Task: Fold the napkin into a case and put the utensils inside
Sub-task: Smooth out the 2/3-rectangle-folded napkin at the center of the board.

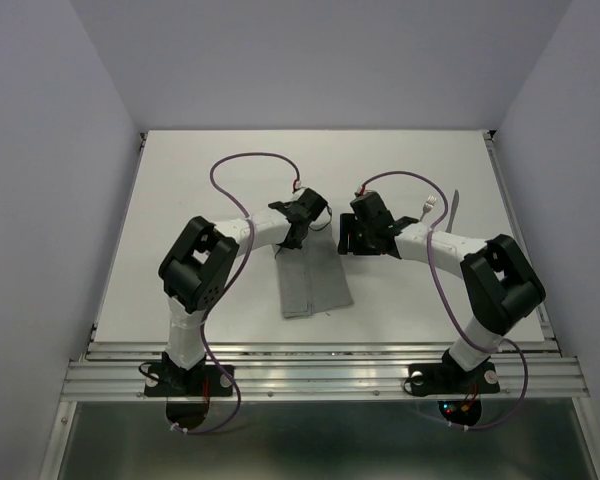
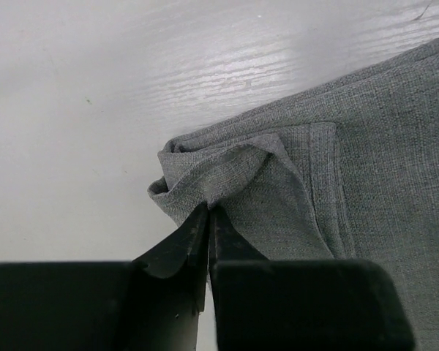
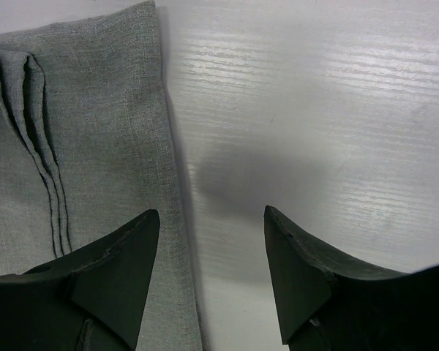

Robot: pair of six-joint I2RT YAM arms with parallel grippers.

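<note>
- Where the left gripper (image 2: 208, 210) meets the cloth, I see its jaws drawn almost together on a raised corner of the napkin (image 2: 366, 168). They hold a small peak of grey fabric, puckered around the pinch.
- I judge the bite shallow, since only the tip of the corner sits between the fingers. I would lift slowly and carry the corner low, lest the thin cloth slip out. Whether one layer or several is caught, I cannot tell.
- Beyond the corner, the napkin lies flat on the table (image 2: 73, 110) as a folded strip between the two arms, its hem lines showing near the pinch.
- The right gripper (image 3: 211, 213) hangs with jaws wide and empty over bare table, just beside the napkin's long edge. I would press it onto the strip to pin it during the fold.
- The utensils (image 1: 450, 210) lie close together at the right, a fork and a knife.
</note>
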